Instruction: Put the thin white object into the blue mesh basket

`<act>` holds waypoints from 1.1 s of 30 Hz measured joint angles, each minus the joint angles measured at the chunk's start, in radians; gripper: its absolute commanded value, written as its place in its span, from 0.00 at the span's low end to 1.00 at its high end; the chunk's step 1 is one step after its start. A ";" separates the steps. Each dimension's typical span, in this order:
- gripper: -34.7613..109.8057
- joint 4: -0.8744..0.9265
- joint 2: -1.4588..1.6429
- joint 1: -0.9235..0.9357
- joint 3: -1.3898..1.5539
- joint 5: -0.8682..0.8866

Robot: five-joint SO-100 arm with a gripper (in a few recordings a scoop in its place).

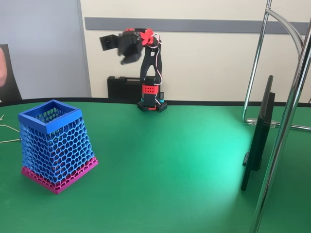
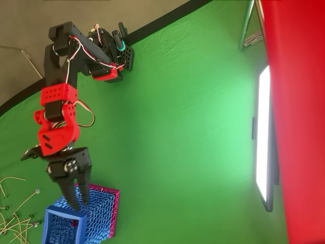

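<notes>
The blue mesh basket (image 1: 53,145) with its magenta base band stands on the green table at the left, open top up; from above it sits at the bottom left (image 2: 84,216). My gripper (image 1: 119,51) is raised high above the table on the red and black arm. In the overhead view the gripper (image 2: 80,203) points almost sideways, well away from the basket. Its fingers (image 2: 68,190) are slightly open in a narrow V, and I see nothing between them. I cannot pick out the thin white object; the basket's inside is largely hidden.
Several pale thin wires (image 2: 18,211) lie left of the basket, a few reaching the left edge of the fixed view (image 1: 7,128). A dark screen (image 1: 257,136) on a chrome stand (image 1: 286,121) stands at the right. The arm's base (image 1: 151,99) is at the table's back edge.
</notes>
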 measured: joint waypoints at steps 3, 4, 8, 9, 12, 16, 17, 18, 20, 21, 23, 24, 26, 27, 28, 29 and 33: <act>0.35 0.041 0.149 -0.023 0.149 -0.071; 0.35 0.057 0.196 -0.037 0.199 -0.091; 0.35 0.094 0.405 -0.078 0.416 -0.153; 0.35 0.100 0.449 -0.084 0.457 -0.163; 0.33 0.120 0.586 -0.092 0.600 -0.198; 0.33 0.141 0.765 -0.097 0.808 -0.227; 0.33 0.141 0.792 -0.098 0.836 -0.233; 0.32 0.161 0.844 -0.100 0.891 -0.239; 0.32 0.175 0.899 -0.103 0.954 -0.245; 0.32 0.175 0.910 -0.103 0.965 -0.245; 0.32 0.204 0.982 -0.104 1.028 -0.245; 0.31 0.215 0.997 -0.110 1.046 -0.245; 0.30 0.233 1.034 -0.117 1.080 -0.247; 0.30 0.238 1.049 -0.117 1.095 -0.247; 0.29 0.241 1.080 -0.118 1.126 -0.250; 0.29 0.244 1.098 -0.118 1.147 -0.253; 0.28 0.287 1.203 -0.123 1.229 -0.264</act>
